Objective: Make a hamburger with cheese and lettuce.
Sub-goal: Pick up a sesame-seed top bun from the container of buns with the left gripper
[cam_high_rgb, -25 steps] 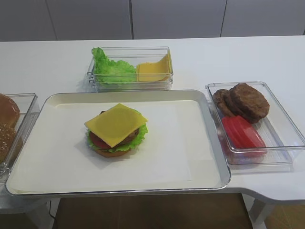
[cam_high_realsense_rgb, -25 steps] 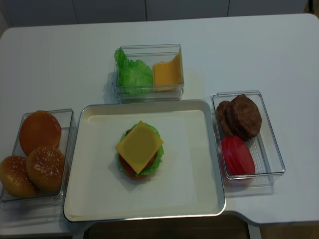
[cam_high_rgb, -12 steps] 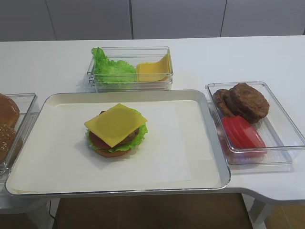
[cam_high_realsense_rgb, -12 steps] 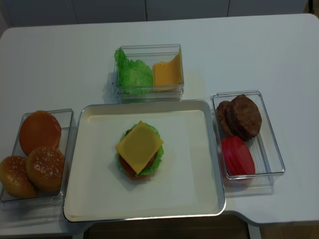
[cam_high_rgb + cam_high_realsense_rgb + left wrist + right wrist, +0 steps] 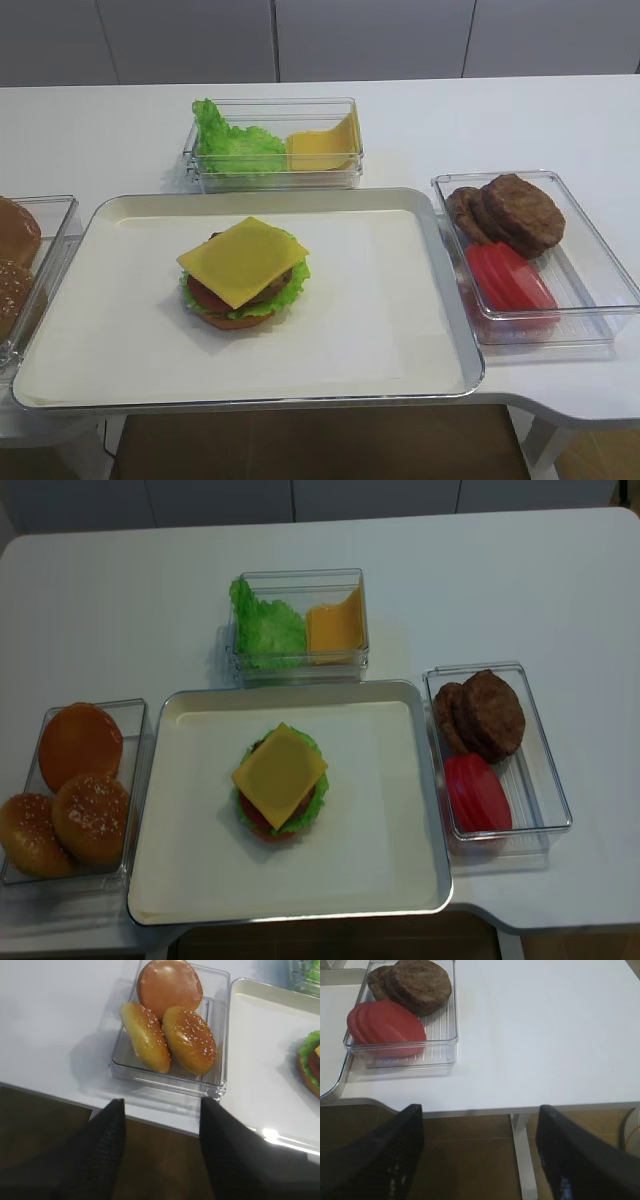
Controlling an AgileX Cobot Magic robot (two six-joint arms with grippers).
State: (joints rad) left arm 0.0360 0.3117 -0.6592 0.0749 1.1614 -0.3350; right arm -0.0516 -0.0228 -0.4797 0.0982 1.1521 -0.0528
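Counting three buns [image 5: 70,785], two patties [image 5: 482,716], one topless hamburger [image 5: 280,782].

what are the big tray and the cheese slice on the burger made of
The tray looks like metal, with a shiny silvery rim and a matte cream liner, perhaps paper. The cheese looks like smooth, stiff plastic or rubber: perfectly flat, even yellow, overhanging corners not drooping, so probably toy food.

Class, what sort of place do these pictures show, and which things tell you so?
Probably a staged food-assembly workstation: a white table, a metal tray holding a half-built hamburger, and clear bins of buns and patties.
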